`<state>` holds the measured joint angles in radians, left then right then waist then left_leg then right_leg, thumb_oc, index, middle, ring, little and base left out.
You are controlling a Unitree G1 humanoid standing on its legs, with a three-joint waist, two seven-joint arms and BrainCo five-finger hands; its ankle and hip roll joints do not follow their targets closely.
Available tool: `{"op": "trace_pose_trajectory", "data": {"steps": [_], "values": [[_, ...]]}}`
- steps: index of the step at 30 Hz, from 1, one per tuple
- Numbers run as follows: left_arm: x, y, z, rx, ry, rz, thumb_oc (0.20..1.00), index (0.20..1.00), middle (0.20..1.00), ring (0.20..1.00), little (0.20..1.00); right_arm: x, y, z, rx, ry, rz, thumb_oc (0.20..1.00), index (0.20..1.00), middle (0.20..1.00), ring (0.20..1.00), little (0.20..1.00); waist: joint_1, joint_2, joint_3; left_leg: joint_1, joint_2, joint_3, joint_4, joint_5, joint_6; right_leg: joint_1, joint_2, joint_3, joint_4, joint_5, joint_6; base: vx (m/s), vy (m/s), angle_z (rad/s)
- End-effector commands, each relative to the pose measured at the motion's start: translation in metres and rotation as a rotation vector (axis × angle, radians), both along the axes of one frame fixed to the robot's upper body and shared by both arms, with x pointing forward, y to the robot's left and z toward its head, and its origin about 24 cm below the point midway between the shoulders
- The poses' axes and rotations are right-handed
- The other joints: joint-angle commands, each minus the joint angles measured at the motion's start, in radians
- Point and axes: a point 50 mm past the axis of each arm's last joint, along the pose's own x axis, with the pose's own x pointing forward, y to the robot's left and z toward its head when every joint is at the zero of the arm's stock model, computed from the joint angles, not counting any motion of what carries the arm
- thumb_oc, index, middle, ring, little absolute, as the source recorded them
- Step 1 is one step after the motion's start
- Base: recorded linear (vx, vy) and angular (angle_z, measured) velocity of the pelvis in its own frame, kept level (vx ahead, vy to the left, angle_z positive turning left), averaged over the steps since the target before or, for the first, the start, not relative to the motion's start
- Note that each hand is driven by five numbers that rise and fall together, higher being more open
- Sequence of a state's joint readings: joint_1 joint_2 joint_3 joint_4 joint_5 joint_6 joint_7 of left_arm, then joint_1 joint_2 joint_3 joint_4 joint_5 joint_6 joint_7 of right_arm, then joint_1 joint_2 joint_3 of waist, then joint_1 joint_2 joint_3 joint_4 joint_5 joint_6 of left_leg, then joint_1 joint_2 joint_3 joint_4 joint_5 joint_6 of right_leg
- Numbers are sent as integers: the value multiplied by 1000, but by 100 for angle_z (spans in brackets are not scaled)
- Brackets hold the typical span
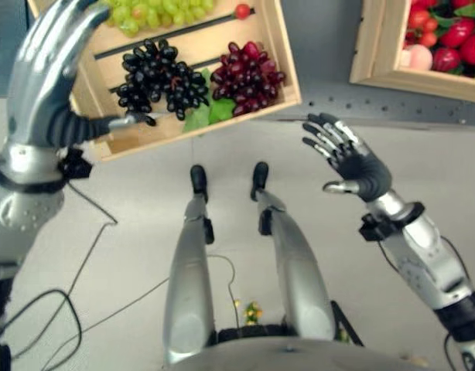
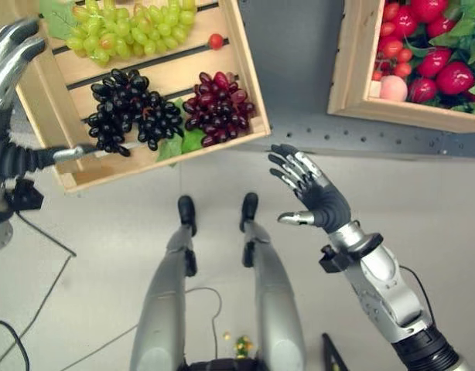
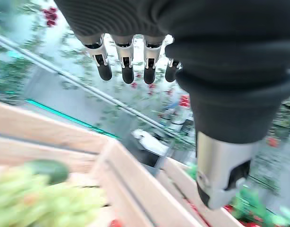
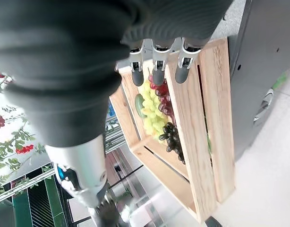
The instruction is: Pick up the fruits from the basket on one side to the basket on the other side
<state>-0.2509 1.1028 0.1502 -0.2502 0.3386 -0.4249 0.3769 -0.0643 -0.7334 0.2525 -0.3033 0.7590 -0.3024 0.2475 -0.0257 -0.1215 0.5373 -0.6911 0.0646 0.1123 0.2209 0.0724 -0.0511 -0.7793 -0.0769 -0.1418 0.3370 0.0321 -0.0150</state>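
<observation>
Nearest, at 9 o'clock: left hand [image 1: 48, 69], fingers straight and spread, empty, over wooden crate [image 2: 52, 100] of green grapes [image 2: 121, 31], black grapes [image 2: 129, 108], red grapes [image 2: 218, 108]. Right hand [image 2: 315, 197] at 3 o'clock, splayed, empty. Second crate [image 2: 353, 69] of red fruit [image 2: 435, 54] at 1 o'clock. Pale grey floor [image 2: 423, 201].

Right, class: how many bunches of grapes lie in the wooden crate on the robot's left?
3: a green bunch at the crate's far side, a black bunch nearer, and a dark red bunch beside it. More may lie beyond the picture's edge.
</observation>
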Motion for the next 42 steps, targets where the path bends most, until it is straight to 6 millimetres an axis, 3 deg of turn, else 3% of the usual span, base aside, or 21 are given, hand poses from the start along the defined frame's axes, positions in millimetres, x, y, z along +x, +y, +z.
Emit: {"op": "trace_pose_trajectory", "data": {"steps": [1, 4, 9, 15, 20, 27, 42], "values": [[13, -6, 14, 31, 26, -9, 1000, 1000, 1000, 1000, 1000, -3, 10, 7, -7, -22, 95, 1000, 1000, 1000, 1000, 1000, -79, 1, -17, 39, 4, 3, -3, -70, -4, 52, -28, -3, -60, -9, 128, 6, 12, 3], [28, -19, 39, 79, 27, -38, 1000, 1000, 1000, 1000, 1000, -3, 11, -1, -9, 27, 119, 1000, 1000, 1000, 1000, 1000, -101, -9, -17, 38, 5, 7, -3, -68, -3, 47, -28, -1, -59, -4, 133, 11, 11, -2], [56, -26, 59, 153, 135, 19, 1000, 1000, 1000, 1000, 1000, -3, 12, -10, -25, 89, 146, 1000, 1000, 1000, 1000, 1000, -121, -13, -17, 36, 6, 14, 2, -65, -3, 45, -29, 4, -55, -2, 137, 5, 5, -2], [80, -28, 71, 217, 217, 108, 1000, 1000, 1000, 1000, 1000, -4, 15, -20, -5, 144, 178, 1000, 1000, 1000, 1000, 1000, -129, -20, -17, 27, 6, 17, 10, -65, -2, 37, -30, 5, -50, 0, 141, 5, 5, -4], [101, -27, 70, 214, 297, 186, 1000, 1000, 1000, 1000, 1000, -6, 18, -23, 10, 177, 210, 1000, 1000, 1000, 1000, 1000, -139, -32, -17, 13, 9, 15, 22, -66, -1, 22, -29, 7, -41, -1, 143, 3, 0, -1], [114, -27, 70, 238, 353, 252, 1000, 1000, 1000, 1000, 1000, -6, 18, -25, 14, 197, 229, 1000, 1000, 1000, 1000, 1000, -143, -41, -17, -2, 8, 12, 30, -67, 1, 12, -30, 6, -39, 1, 145, 1, -1, 1], [125, 5, 33, 340, 574, 465, 1000, 1000, 1000, 1000, 1000, -5, 16, -26, 26, 217, 243, 1000, 1000, 1000, 1000, 1000, -143, -51, -17, -49, 10, 13, 66, -81, 8, -26, -29, 14, -24, 4, 141, 0, 0, 0]]}}
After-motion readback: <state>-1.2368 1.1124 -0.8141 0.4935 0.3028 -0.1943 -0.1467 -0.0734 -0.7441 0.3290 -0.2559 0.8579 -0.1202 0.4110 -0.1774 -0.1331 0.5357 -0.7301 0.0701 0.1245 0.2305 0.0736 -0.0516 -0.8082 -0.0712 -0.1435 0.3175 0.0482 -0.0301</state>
